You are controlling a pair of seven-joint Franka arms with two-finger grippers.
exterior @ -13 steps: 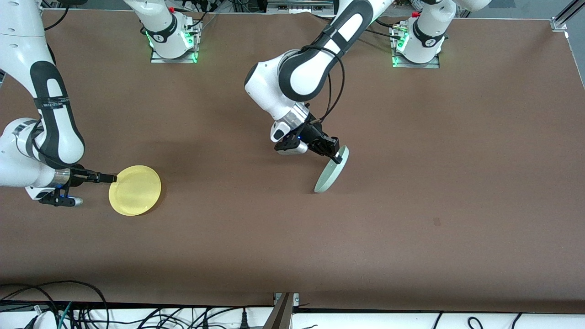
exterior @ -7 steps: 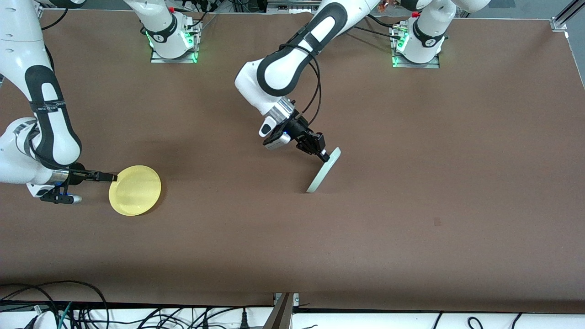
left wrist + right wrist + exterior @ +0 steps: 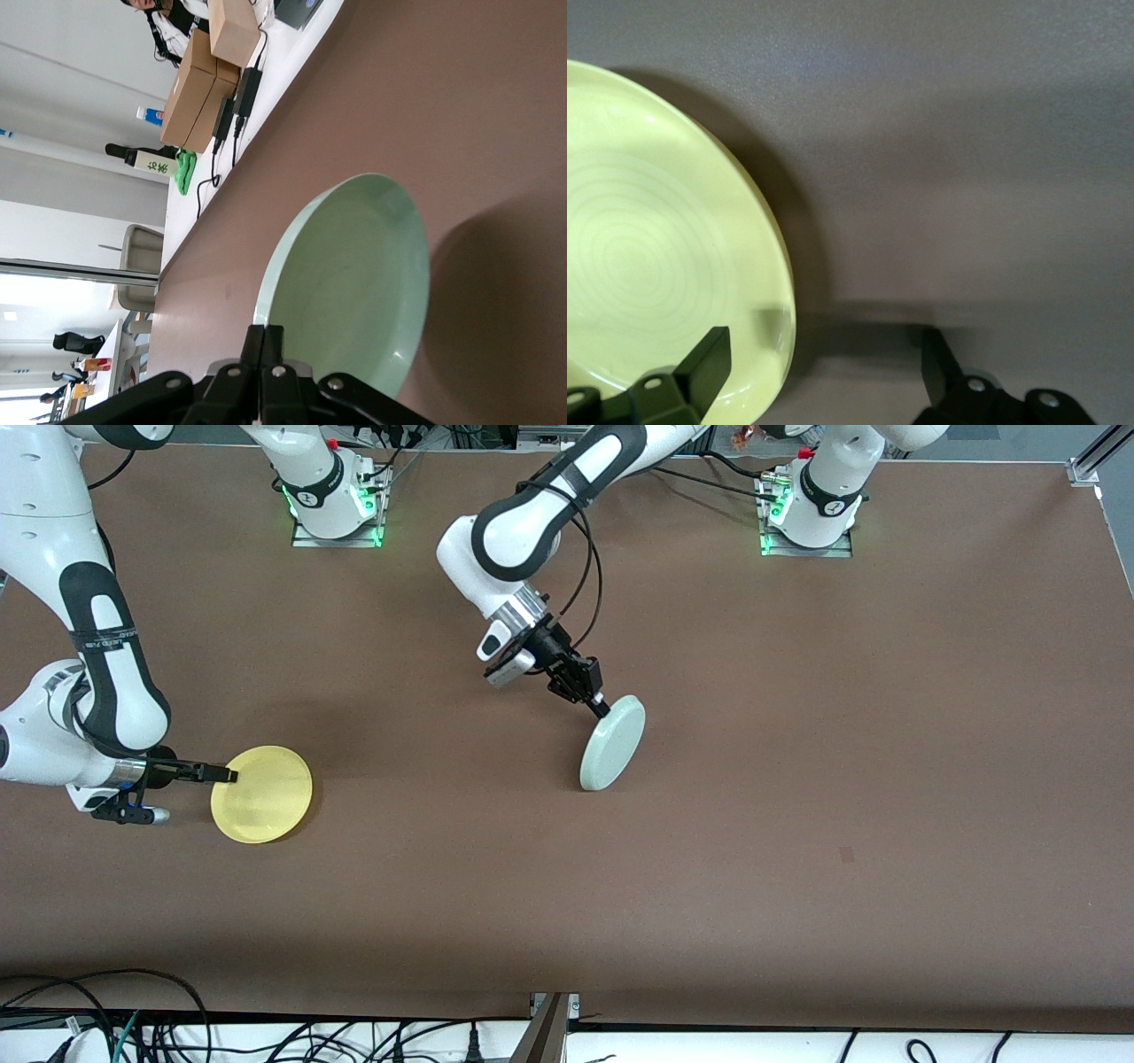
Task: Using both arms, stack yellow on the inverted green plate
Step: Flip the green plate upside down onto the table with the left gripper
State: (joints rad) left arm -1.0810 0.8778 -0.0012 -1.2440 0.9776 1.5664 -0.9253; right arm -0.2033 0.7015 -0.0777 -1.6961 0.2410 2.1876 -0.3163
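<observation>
The yellow plate point(image 3: 262, 794) lies flat, rim up, on the brown table near the right arm's end. My right gripper point(image 3: 227, 776) is open and low at the table, with the plate's rim between its fingers; in the right wrist view one finger is over the yellow plate point(image 3: 656, 266) and the other over bare table, the gripper point(image 3: 824, 347) astride the rim. My left gripper point(image 3: 601, 708) is shut on the upper rim of the green plate point(image 3: 613, 742), which stands tilted on its lower edge mid-table. The left wrist view shows the green plate's hollow face point(image 3: 354, 283) past the closed gripper point(image 3: 264, 341).
The two arm bases point(image 3: 337, 505) point(image 3: 806, 514) stand along the table's edge farthest from the front camera. Cables point(image 3: 133, 1027) lie off the near edge. A small dark mark point(image 3: 846, 855) is on the table toward the left arm's end.
My left gripper moved toward the right arm's end and swung the green plate over on its lower edge; a broader face now shows to the front camera. The right gripper edged slightly onto the yellow plate's rim.
</observation>
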